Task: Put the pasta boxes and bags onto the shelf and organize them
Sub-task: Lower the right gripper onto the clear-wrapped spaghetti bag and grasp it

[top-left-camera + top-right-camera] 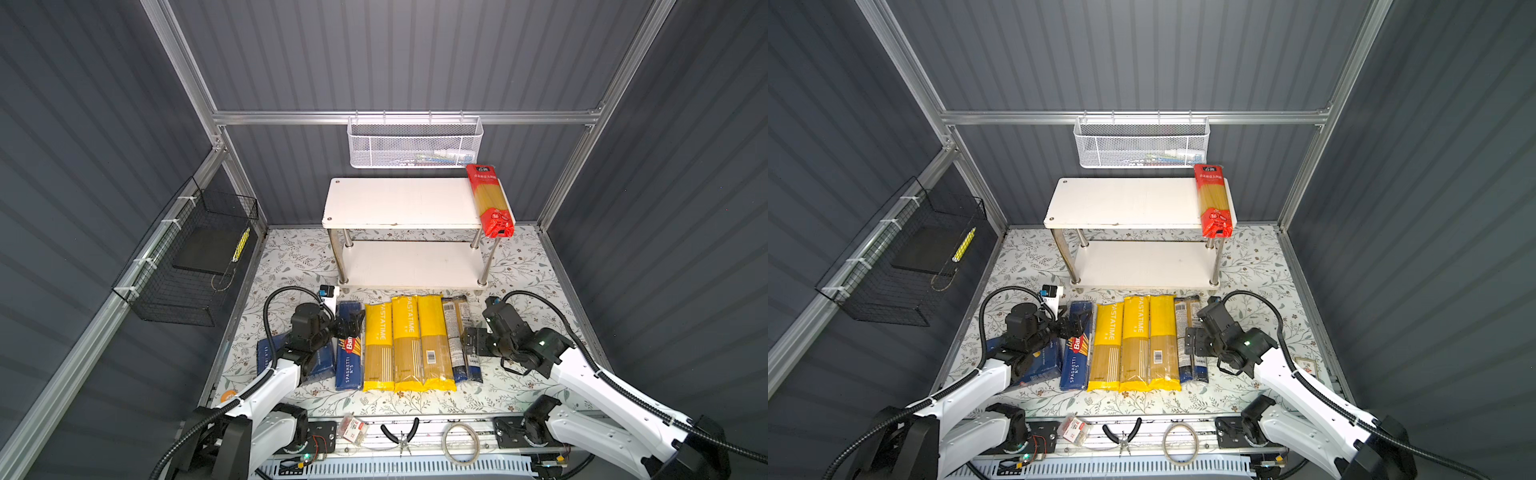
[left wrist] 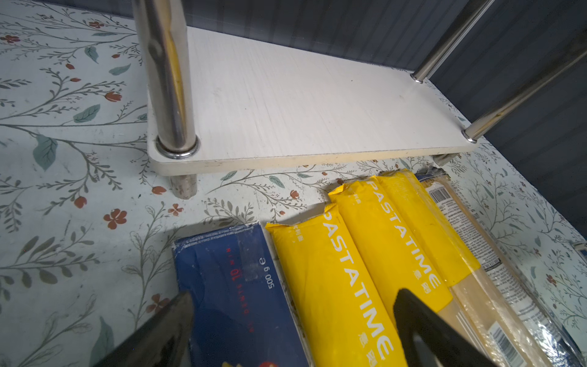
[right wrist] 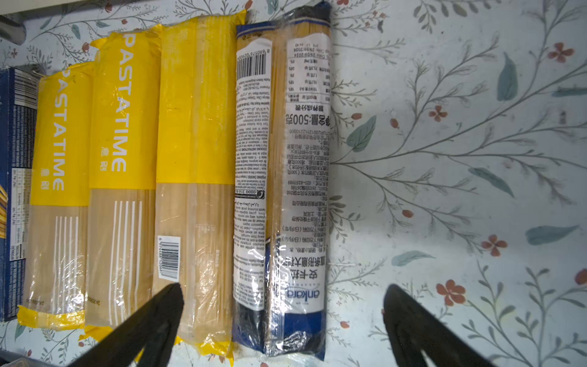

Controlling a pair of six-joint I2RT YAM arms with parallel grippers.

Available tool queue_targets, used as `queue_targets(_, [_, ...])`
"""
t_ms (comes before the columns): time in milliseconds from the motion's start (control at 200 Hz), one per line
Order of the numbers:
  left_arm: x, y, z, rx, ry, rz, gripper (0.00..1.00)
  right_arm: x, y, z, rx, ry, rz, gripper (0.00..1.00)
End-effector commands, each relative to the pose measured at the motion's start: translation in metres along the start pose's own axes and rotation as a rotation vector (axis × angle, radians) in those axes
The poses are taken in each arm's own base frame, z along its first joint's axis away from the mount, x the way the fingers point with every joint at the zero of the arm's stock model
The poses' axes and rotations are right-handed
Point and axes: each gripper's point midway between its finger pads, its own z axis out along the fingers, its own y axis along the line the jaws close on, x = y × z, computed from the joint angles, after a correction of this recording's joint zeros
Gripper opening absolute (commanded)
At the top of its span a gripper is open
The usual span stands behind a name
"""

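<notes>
The white two-tier shelf (image 1: 399,203) stands at the back, with a red spaghetti bag (image 1: 489,199) lying across the right end of its top board. In front of it lies a row of packs: a blue spaghetti box (image 1: 348,353), three yellow bags (image 1: 407,340) and a clear-and-blue bag (image 3: 286,159). A second blue box (image 1: 266,353) lies under my left arm. My left gripper (image 2: 293,300) hangs open over the blue box (image 2: 235,286) and the nearest yellow bag (image 2: 330,286). My right gripper (image 3: 284,289) stands open astride the clear-and-blue bag's end, holding nothing.
A white mesh basket (image 1: 415,143) hangs on the back rail above the shelf. A black wire basket (image 1: 195,257) is fixed to the left wall. Pliers (image 1: 401,434), a cable coil (image 1: 460,442) and a small packet (image 1: 353,430) lie on the front rail.
</notes>
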Motion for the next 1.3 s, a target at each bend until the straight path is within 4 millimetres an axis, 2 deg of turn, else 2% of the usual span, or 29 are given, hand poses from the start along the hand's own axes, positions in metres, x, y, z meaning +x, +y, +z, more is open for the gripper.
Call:
queue_targets(0, [-0.007,-0.005,-0.001,0.022,-0.013,0.013,0.99,0.006,-0.004,0.008,0.036,0.022,0.011,0.99])
queue_targets(400, [-0.006,-0.003,0.000,0.014,-0.008,0.009,0.99,0.008,0.007,0.030,0.082,0.037,-0.026,0.99])
queue_targets(435, [-0.006,-0.004,0.000,0.014,-0.008,0.010,0.99,0.013,0.005,0.038,0.106,0.065,-0.033,0.99])
queue_targets(670, [-0.007,-0.005,-0.001,0.020,-0.015,0.010,0.99,0.021,-0.002,0.053,0.180,0.117,-0.043,0.99])
queue_targets(1025, [-0.005,-0.003,0.001,0.015,-0.002,0.004,0.99,0.023,0.007,0.059,0.156,0.114,-0.061,0.99])
queue_targets(1296, [-0.005,-0.004,0.001,0.016,0.000,0.003,0.99,0.022,0.003,0.063,0.195,0.124,-0.073,0.99])
